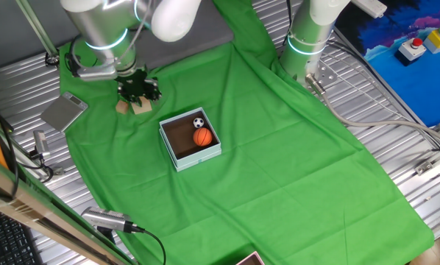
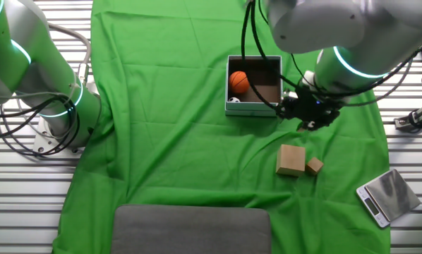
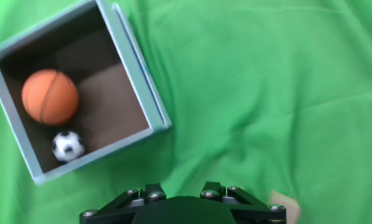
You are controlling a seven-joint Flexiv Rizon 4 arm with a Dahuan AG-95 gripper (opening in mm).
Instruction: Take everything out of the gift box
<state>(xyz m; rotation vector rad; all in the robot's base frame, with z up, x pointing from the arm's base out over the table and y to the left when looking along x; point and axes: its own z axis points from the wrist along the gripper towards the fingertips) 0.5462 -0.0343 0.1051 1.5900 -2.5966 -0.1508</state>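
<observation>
I count two balls in the blue-grey, brown-lined gift box point(image 1: 191, 140) mid-cloth, one orange basketball point(image 1: 201, 137) and one soccer ball point(image 1: 198, 123), two wooden blocks point(image 2: 291, 160) out beside it, and my gripper point(image 2: 310, 113) hovers nearby, finger spacing I cannot tell

We see a green cloth point(image 1: 264, 162) spread over the ribbed metal bench point(image 1: 396, 140). A small silver scale point(image 2: 387, 196) lies at the cloth's edge, a grey mat point(image 2: 191, 228) on its near end, and a red-button box point(image 1: 413, 48) on a blue board point(image 1: 396, 70)
</observation>
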